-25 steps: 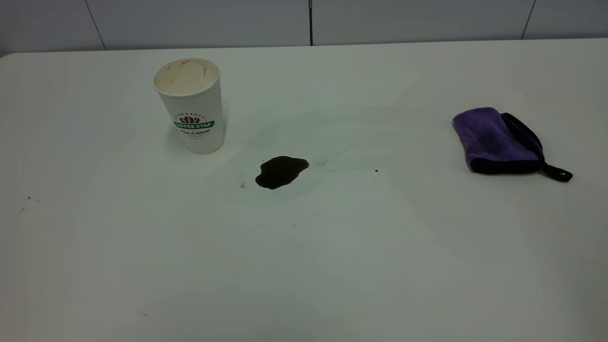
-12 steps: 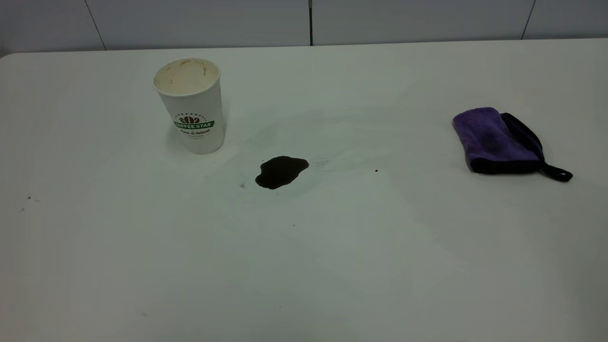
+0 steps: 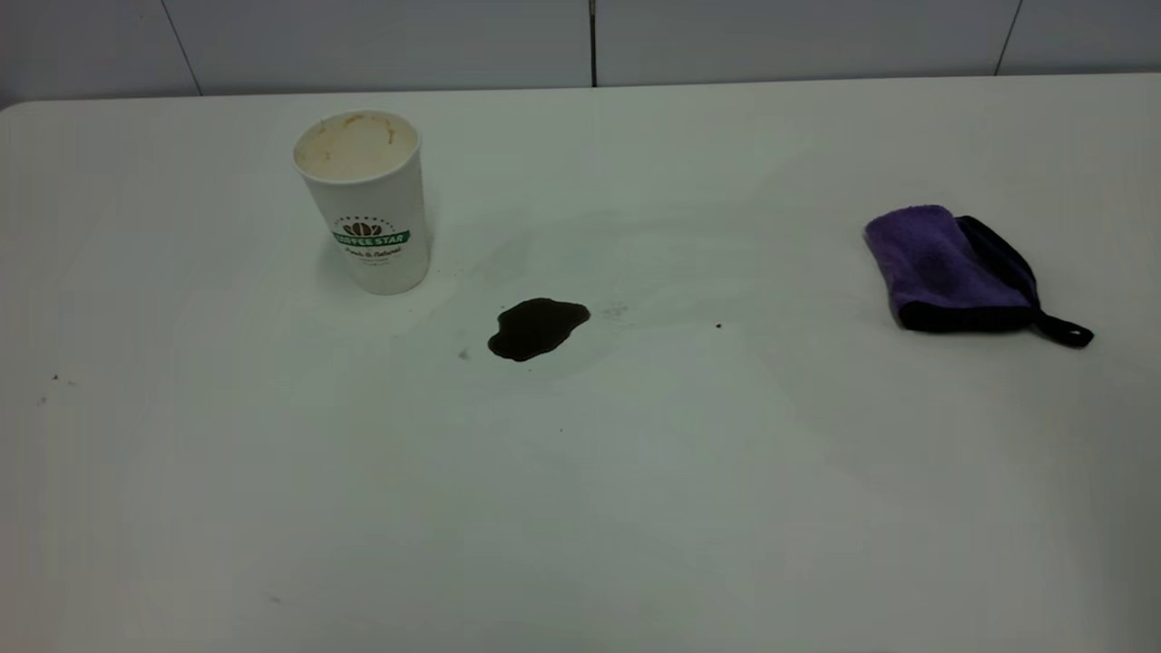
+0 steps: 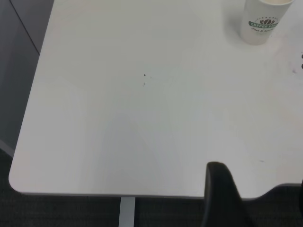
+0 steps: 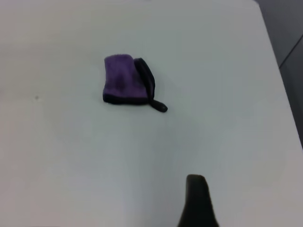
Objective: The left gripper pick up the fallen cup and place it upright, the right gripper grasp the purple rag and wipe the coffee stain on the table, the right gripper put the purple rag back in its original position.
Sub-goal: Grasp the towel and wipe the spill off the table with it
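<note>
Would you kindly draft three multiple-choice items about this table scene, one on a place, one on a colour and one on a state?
1. In the exterior view, where does the coffee stain lie?
A. Between the cup and the rag
B. Left of the cup
C. Under the rag

2. What colour is the rag's fluffy face?
A. Green
B. Purple
C. Yellow

3. How is the paper cup standing?
A. On its side
C. Upside down
B. Upright, mouth up

Key: 1 A, the coffee stain sits on the table right of the paper cup and left of the purple rag. 2 B, its pile is purple with black edging. 3 B, the open rim faces up and the logo reads level.
</note>
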`<state>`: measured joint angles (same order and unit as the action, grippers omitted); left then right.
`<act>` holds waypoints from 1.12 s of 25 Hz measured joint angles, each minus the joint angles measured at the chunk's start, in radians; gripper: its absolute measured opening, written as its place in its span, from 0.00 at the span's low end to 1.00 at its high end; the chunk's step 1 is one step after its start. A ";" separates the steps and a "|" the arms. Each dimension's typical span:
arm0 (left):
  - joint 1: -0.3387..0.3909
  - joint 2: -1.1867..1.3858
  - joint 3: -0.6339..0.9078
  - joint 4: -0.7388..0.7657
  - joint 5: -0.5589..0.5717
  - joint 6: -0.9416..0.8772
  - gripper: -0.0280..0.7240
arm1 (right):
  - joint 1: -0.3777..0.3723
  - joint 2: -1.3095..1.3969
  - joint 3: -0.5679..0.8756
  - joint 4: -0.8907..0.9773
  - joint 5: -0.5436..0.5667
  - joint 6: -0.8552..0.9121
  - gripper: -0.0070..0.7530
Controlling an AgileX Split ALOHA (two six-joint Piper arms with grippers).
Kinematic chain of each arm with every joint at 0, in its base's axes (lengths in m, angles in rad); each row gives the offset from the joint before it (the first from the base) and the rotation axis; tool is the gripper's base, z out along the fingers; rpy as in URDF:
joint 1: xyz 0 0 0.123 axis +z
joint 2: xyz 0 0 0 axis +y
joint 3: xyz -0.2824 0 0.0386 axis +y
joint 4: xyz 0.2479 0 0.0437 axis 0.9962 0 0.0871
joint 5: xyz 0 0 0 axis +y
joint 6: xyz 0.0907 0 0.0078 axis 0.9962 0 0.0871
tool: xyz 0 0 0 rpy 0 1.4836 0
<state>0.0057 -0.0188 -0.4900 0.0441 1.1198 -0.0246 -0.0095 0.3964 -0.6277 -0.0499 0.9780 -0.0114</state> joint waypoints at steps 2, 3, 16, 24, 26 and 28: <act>0.000 0.000 0.000 0.000 0.000 0.000 0.61 | 0.000 0.197 -0.045 -0.019 -0.074 0.020 0.79; 0.000 0.000 0.000 0.000 0.000 0.000 0.61 | 0.000 0.294 -0.067 -0.024 -0.116 0.022 0.79; 0.000 0.000 0.000 0.000 0.000 0.000 0.61 | 0.035 1.237 -0.281 -0.016 -0.628 0.011 0.96; 0.000 0.000 0.000 0.000 0.000 0.000 0.61 | 0.111 1.732 -0.645 -0.034 -0.568 0.006 0.97; 0.000 0.000 0.000 0.000 0.000 -0.001 0.61 | 0.118 1.833 -0.737 -0.033 -0.515 0.002 0.97; 0.000 0.000 0.000 0.000 0.000 -0.001 0.61 | 0.119 1.908 -0.824 -0.033 -0.478 -0.012 0.97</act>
<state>0.0057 -0.0188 -0.4900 0.0441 1.1198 -0.0259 0.1094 2.3044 -1.4515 -0.0833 0.5001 -0.0238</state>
